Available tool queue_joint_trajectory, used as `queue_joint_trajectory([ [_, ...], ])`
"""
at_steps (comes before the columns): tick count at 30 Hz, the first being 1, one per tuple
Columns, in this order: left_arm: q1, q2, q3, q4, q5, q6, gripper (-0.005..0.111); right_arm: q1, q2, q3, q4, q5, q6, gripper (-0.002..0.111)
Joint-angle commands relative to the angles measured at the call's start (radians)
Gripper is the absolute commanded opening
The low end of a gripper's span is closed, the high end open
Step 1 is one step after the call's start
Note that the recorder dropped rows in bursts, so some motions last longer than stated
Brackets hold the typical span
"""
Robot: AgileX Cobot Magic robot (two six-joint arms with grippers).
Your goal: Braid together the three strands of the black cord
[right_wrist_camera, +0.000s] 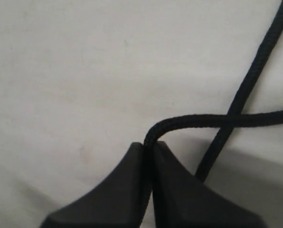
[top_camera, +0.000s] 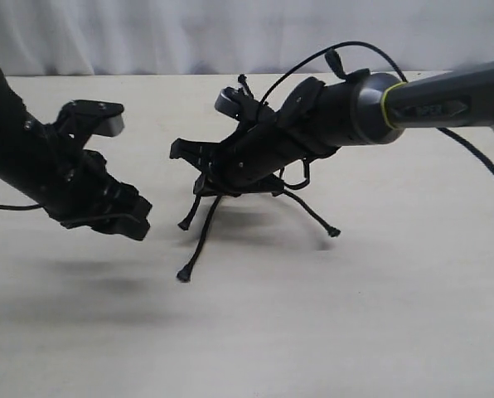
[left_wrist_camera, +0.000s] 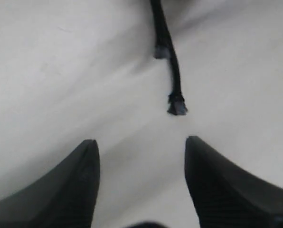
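Your left gripper point(left_wrist_camera: 141, 142) hangs low over the pale cream tabletop point(top_camera: 313, 332) at the left of the exterior view. Its two dark, tapered fingers point(left_wrist_camera: 80, 190) are about half open with nothing between them. Its wrist camera shows two flared strand tips lying on the table just ahead of that gap, one nearer point(left_wrist_camera: 177, 107) and one farther back point(left_wrist_camera: 160, 51).

Near the middle of the table lies the thin, matte black woven cord point(top_camera: 201, 240). Its upper part is hidden under your right arm, so you cannot see the head. Three strands fan out from beneath it. A short left strand point(top_camera: 191, 213) and a longer middle strand point(top_camera: 196, 253) run side by side towards the camera. A right strand point(top_camera: 309, 214) angles away, well apart from the other two.

Your right gripper point(right_wrist_camera: 148, 147) reaches across from the right. Its black fingers are pressed together, clamping one strand point(right_wrist_camera: 189, 121). This pinched strand arcs out of the jaws and crosses a second strand point(right_wrist_camera: 248, 76) lying just beside them. You cannot tell which of the three is held.
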Motion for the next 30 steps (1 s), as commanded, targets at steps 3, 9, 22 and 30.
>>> queue_joint_trajectory([
  [3,0.054,-0.013,-0.001,0.009,-0.018,-0.005,0.051,0.011,0.006,-0.001,0.001,0.005,-0.013,0.033],
  [9,0.024,-0.013,-0.001,0.004,-0.093,-0.003,0.051,0.009,-0.015,-0.001,-0.087,0.093,0.043,0.048],
  [22,0.024,-0.013,-0.001,-0.011,-0.183,-0.003,0.051,0.119,-0.035,-0.001,-0.542,0.191,0.447,0.048],
  [30,0.024,-0.013,-0.001,-0.016,-0.193,-0.005,0.051,0.221,0.016,-0.001,-0.761,0.176,0.64,0.03],
])
